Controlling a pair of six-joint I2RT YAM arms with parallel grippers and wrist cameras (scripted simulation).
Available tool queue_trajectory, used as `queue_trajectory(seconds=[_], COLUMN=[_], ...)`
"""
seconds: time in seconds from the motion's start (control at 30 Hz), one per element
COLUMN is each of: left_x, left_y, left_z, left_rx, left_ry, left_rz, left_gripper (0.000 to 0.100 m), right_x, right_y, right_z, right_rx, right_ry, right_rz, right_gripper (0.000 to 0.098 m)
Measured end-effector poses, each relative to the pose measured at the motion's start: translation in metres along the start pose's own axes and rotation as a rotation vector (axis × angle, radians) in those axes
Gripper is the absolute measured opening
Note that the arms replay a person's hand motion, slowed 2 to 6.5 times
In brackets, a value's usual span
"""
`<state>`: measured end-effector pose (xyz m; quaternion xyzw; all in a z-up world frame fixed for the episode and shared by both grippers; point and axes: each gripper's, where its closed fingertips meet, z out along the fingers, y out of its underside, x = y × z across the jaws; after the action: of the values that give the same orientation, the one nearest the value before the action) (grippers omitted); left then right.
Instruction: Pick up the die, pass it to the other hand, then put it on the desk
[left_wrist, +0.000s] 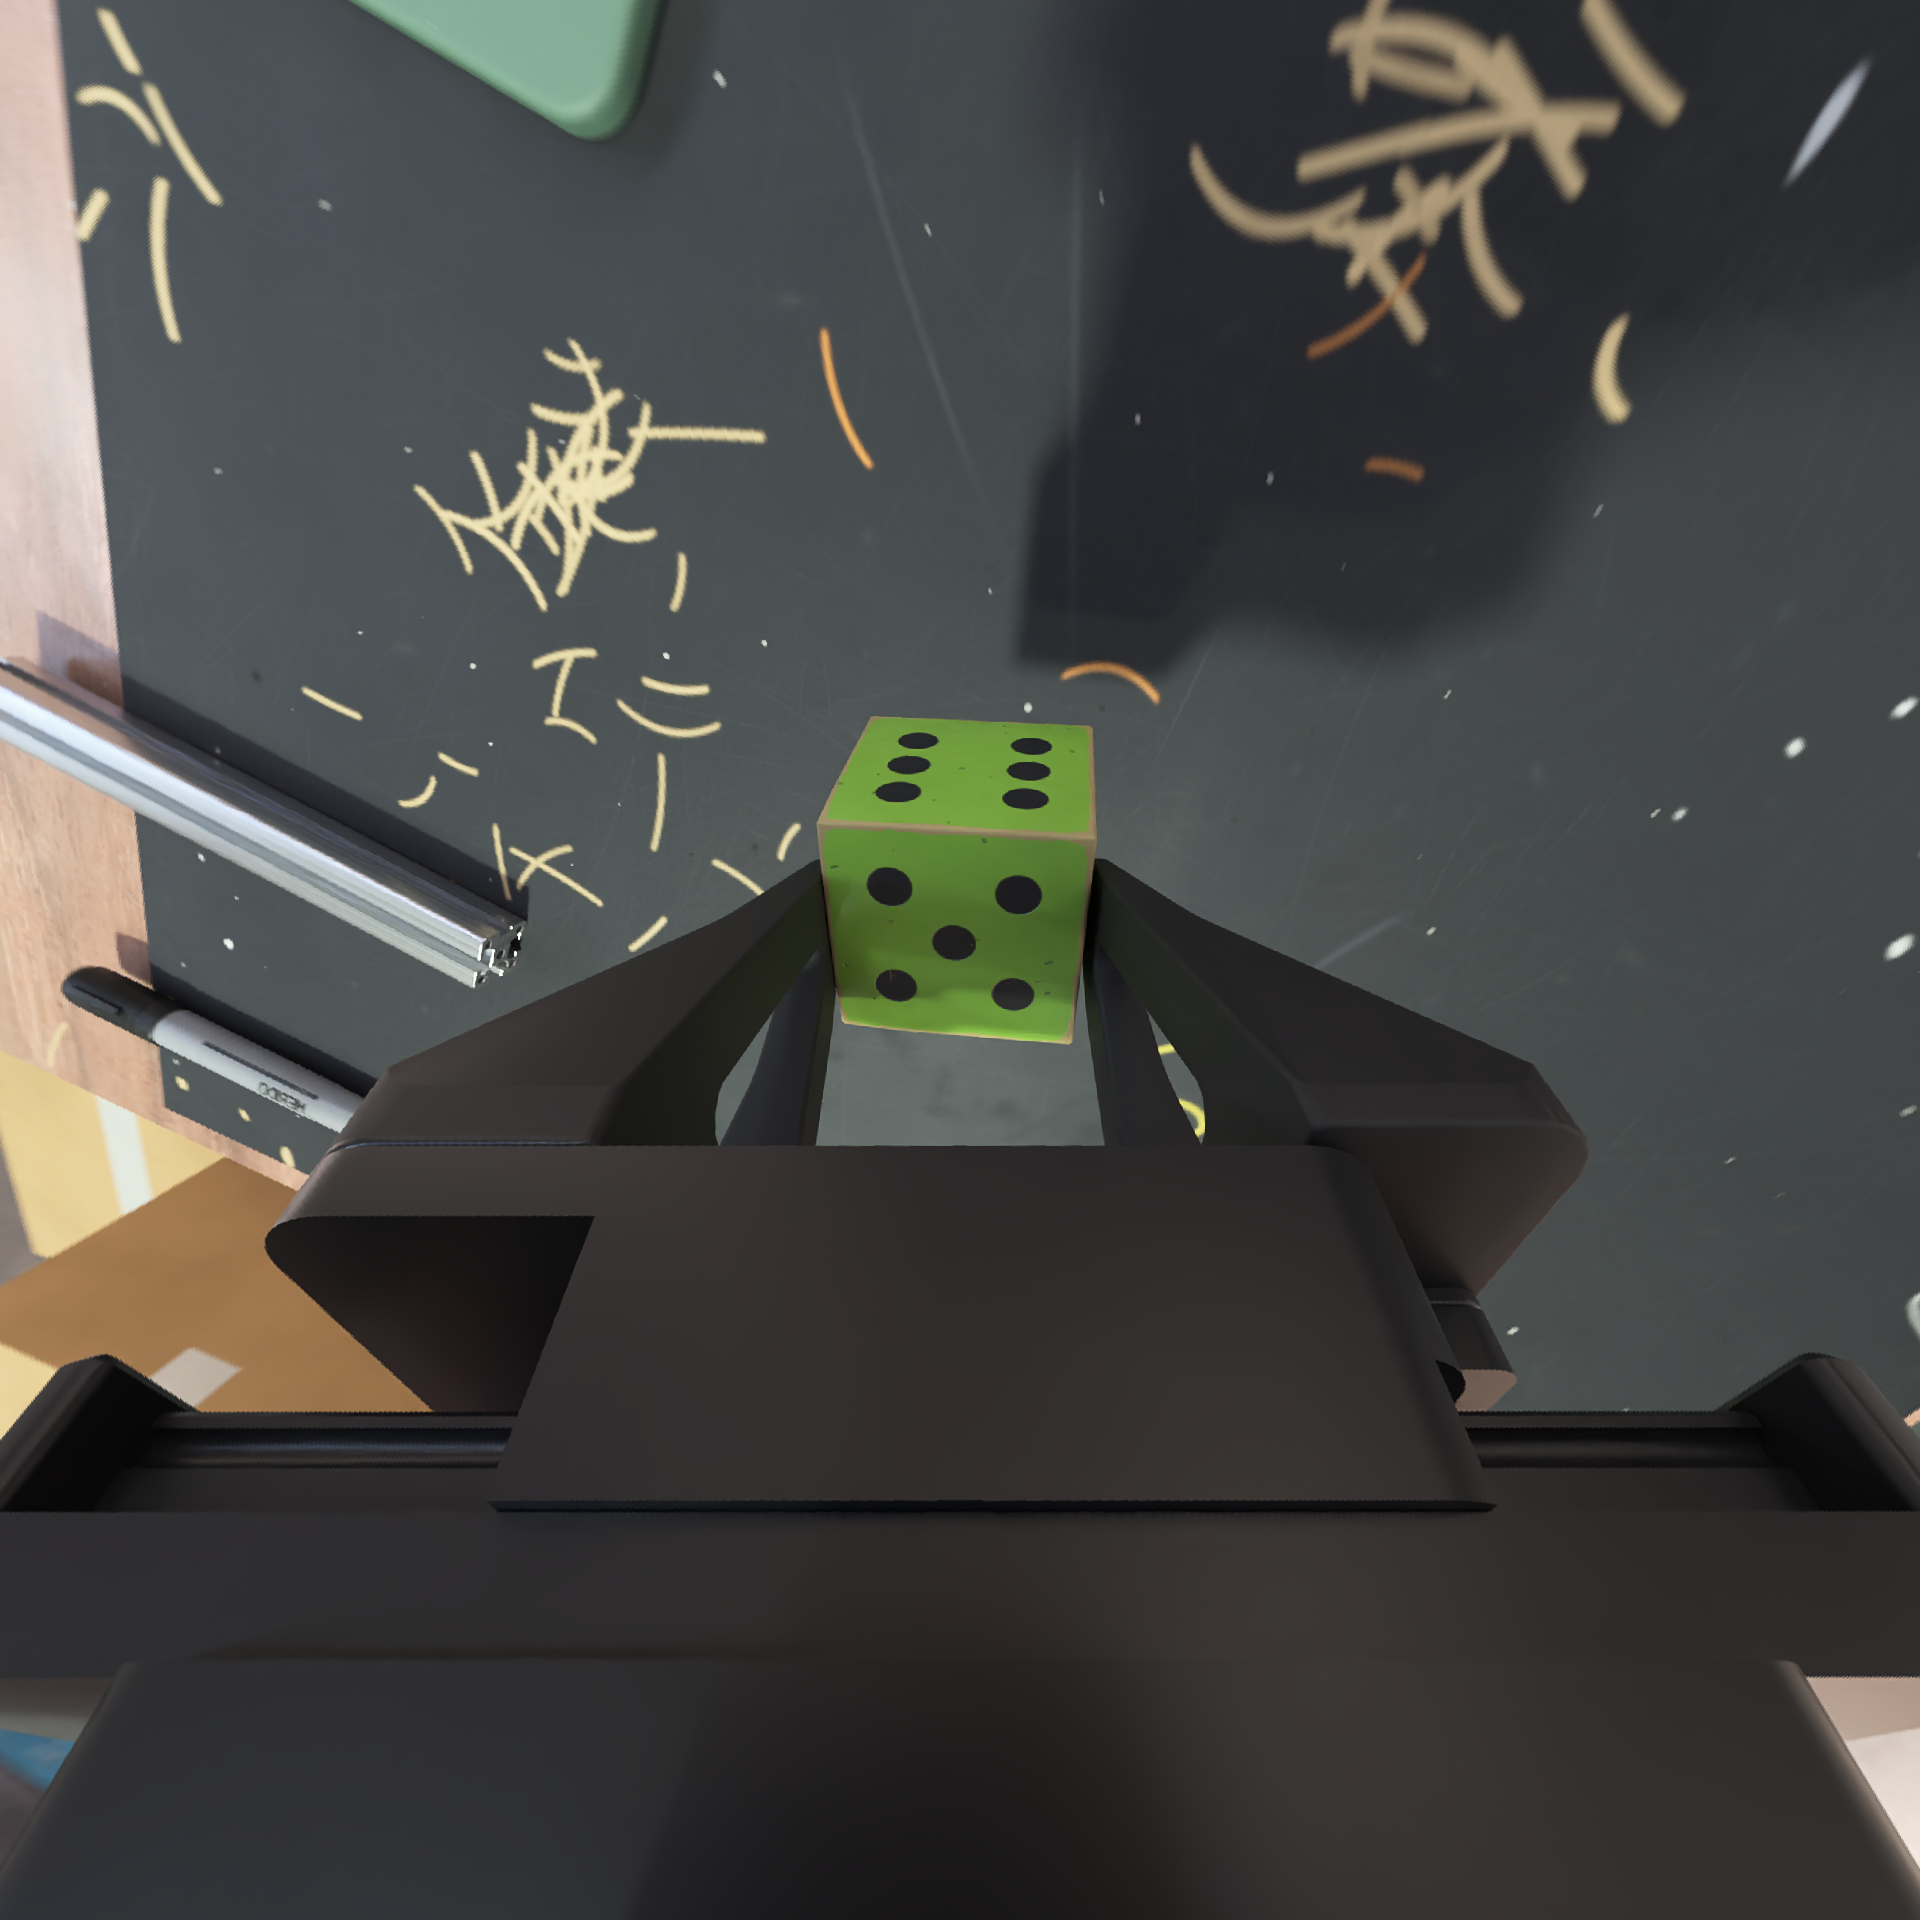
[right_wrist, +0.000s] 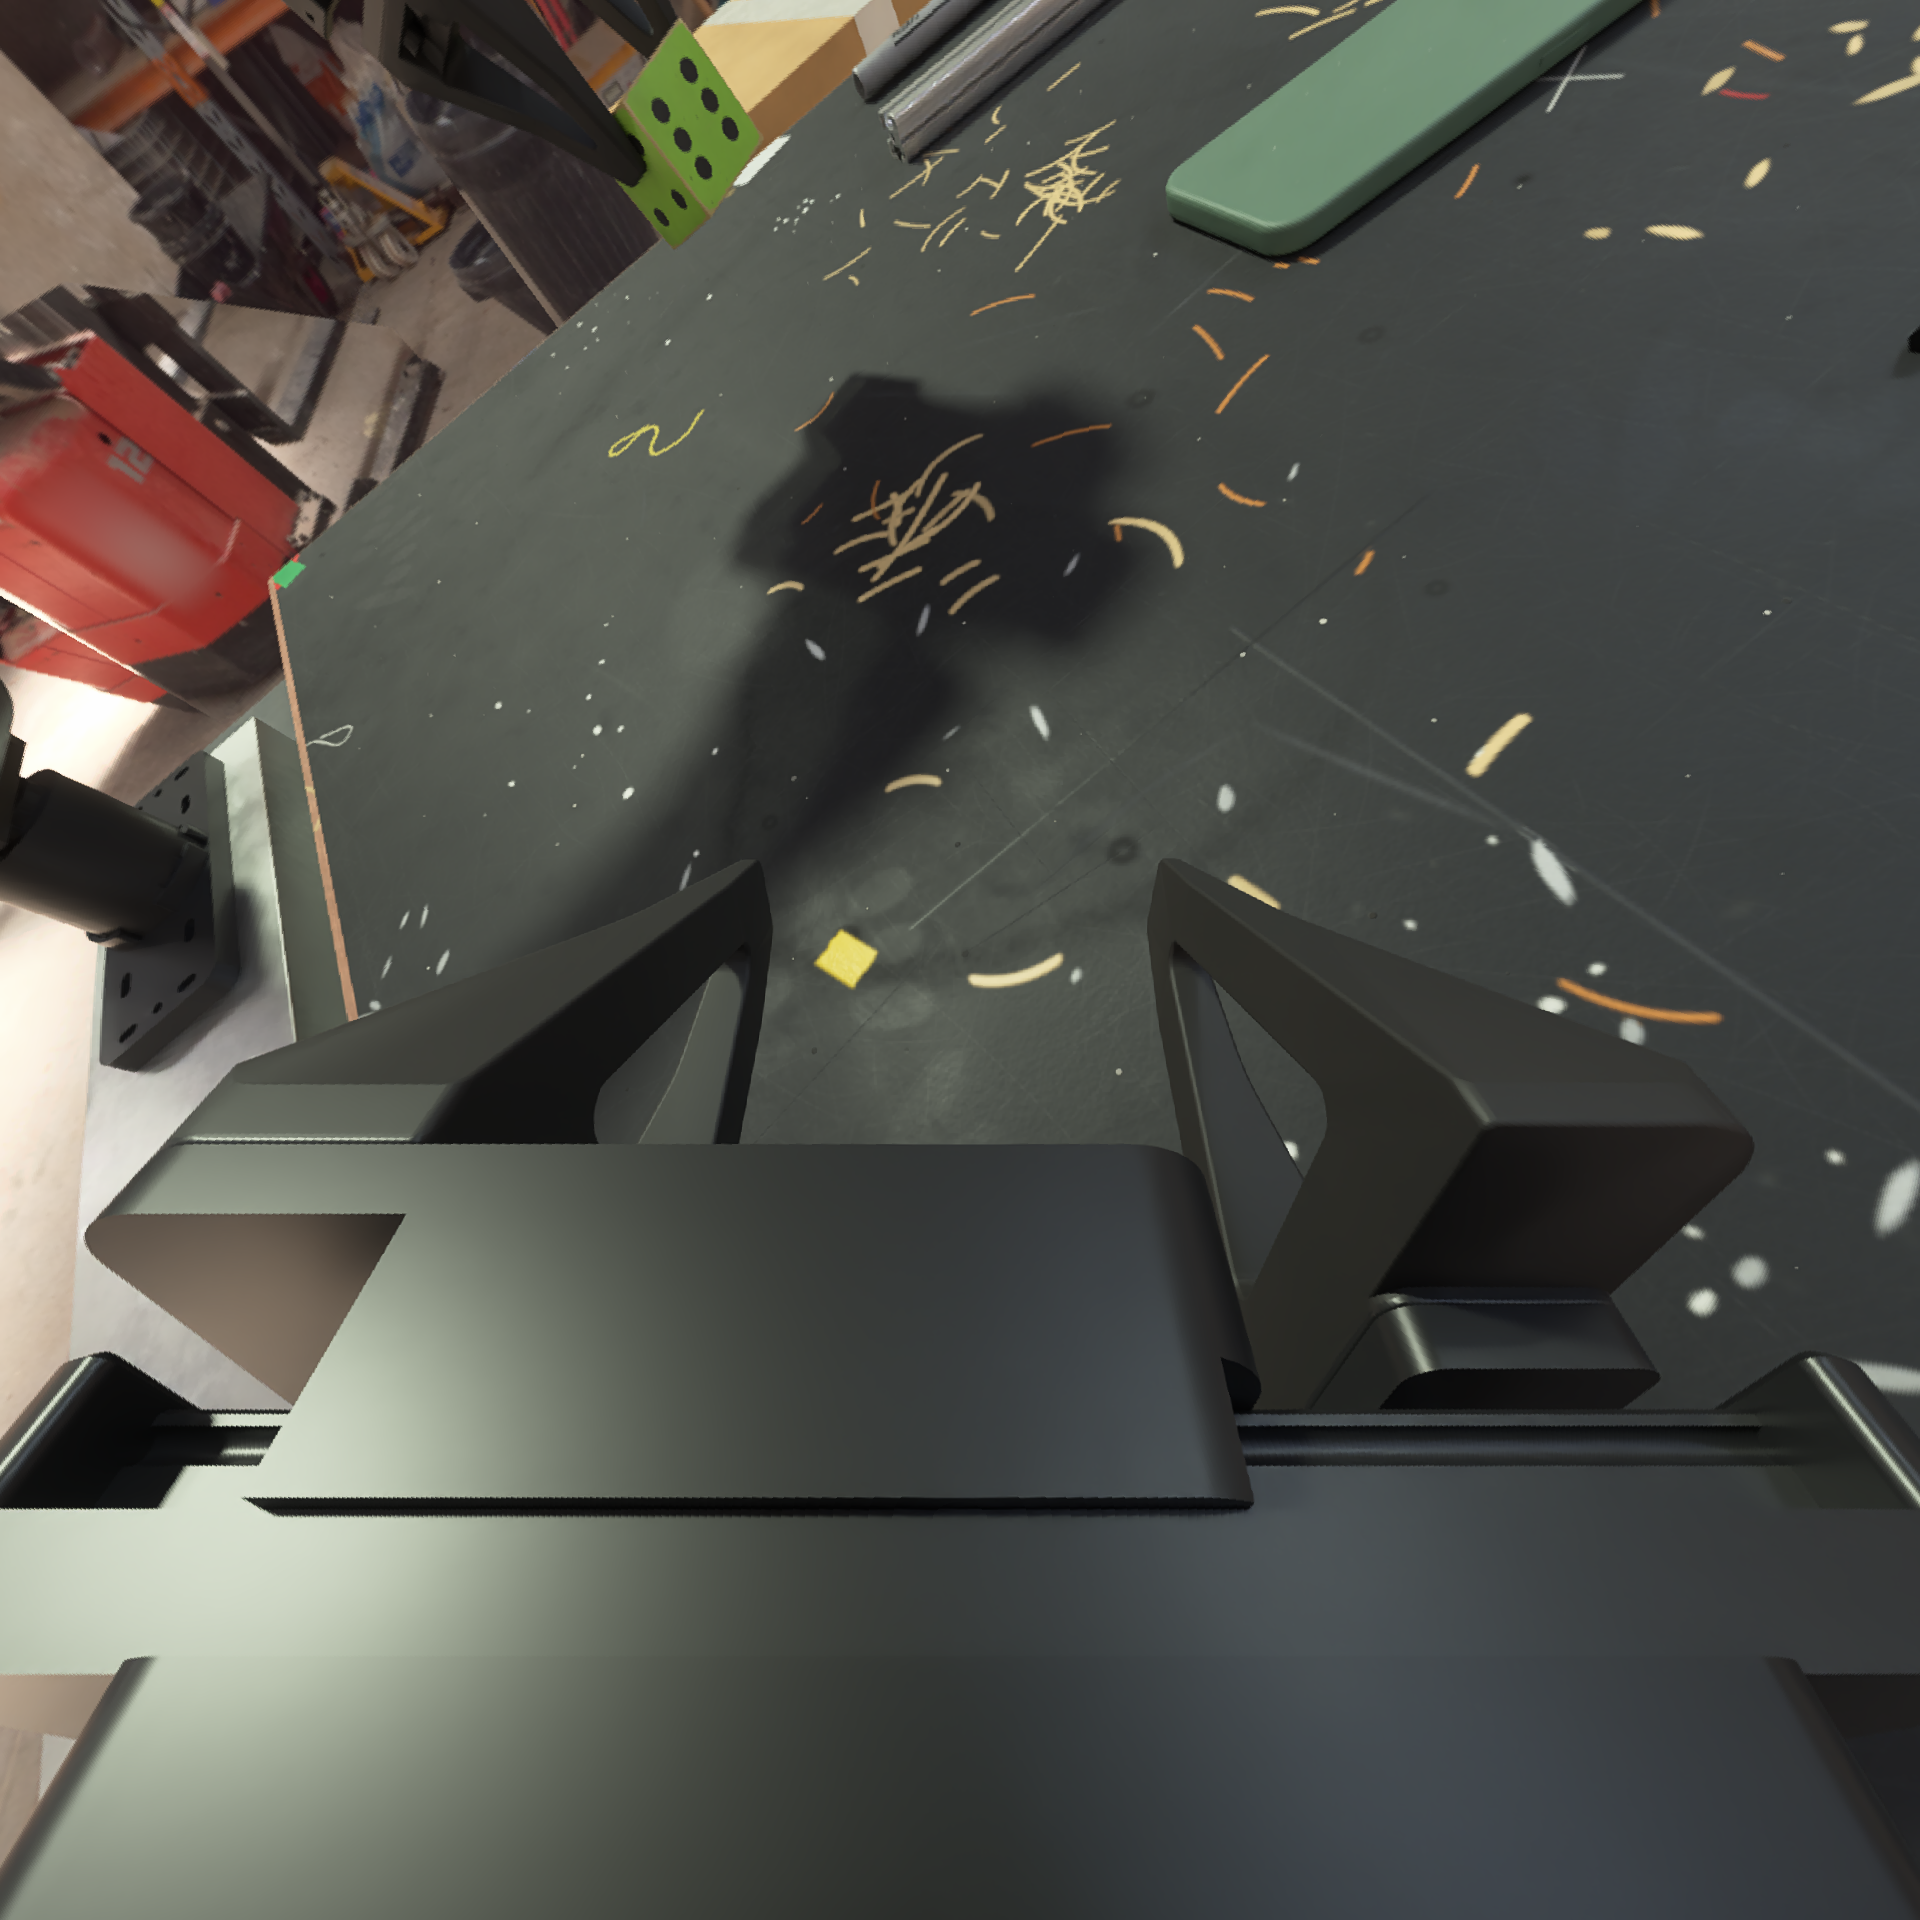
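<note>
Die (left_wrist: 954, 914) was green with black pips, pinched between the left gripper (left_wrist: 956, 883) fingers and held clear above the dark desk (left_wrist: 1351, 831), five-pip face toward the wrist camera. Right gripper (right_wrist: 961, 883) was spread wide with nothing between its fingers, well above the desk. Relative to the die, a metal rail (left_wrist: 260, 821) and marker (left_wrist: 208, 1049) lay left at the desk edge, and a green pad (left_wrist: 540, 52) farther out.

Open dark desk (right_wrist: 1351, 644) surface lies between the right gripper (right_wrist: 961, 883) and the raised die (right_wrist: 686, 135), which the left gripper (left_wrist: 956, 883) carries; off to the side of the die, a green slab (right_wrist: 1382, 135), an aluminium rail (left_wrist: 260, 821) and a marker pen (left_wrist: 208, 1039) obstruct the far desk.
</note>
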<state>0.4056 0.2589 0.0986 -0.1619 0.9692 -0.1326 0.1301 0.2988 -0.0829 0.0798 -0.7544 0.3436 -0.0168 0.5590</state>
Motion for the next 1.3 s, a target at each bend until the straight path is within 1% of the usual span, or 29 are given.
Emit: queue_trajectory(seconds=[0.13,0.23,0.43,0.63,0.73,0.87,1.0,1.1,1.2,1.3], left_x=[0.000,0.003,0.014,0.028,0.037,0.051,0.066,0.077,0.085,0.092], left_y=[-0.010,-0.020,-0.046,-0.073,-0.091,-0.117,-0.144,-0.164,-0.181,-0.197], left_z=[-0.013,-0.022,-0.033,-0.037,-0.038,-0.042,-0.047,-0.049,-0.049,-0.047], left_rx=[0.120,0.222,0.415,0.578,0.664,0.776,0.879,0.938,0.983,1.017], left_ry=[-0.003,0.017,0.095,0.181,0.256,0.394,0.543,0.637,0.704,0.753], left_rz=[-0.123,-0.222,-0.387,-0.550,-0.624,-0.700,-0.734,-0.749,-0.769,-0.797], left_gripper=[0.040,0.040,0.040,0.040,0.040,0.040,0.040,0.040,0.040,0.040], right_x=[0.000,0.000,0.001,0.002,0.002,0.003,0.003,0.004,0.004,0.003], right_y=[-0.004,-0.007,-0.018,-0.028,-0.033,-0.040,-0.046,-0.051,-0.057,-0.066], right_z=[-0.003,-0.006,-0.013,-0.020,-0.023,-0.026,-0.028,-0.026,-0.024,-0.022], right_rx=[0.015,0.032,0.078,0.131,0.159,0.194,0.217,0.222,0.221,0.219], right_ry=[-0.008,-0.017,-0.050,-0.095,-0.120,-0.151,-0.181,-0.208,-0.245,-0.292], right_rz=[0.009,0.023,0.067,0.135,0.173,0.221,0.267,0.302,0.334,0.365], right_gripper=[0.0620,0.0620,0.0624,0.0630,0.0634,0.0647,0.0676,0.0718,0.0758,0.0788])
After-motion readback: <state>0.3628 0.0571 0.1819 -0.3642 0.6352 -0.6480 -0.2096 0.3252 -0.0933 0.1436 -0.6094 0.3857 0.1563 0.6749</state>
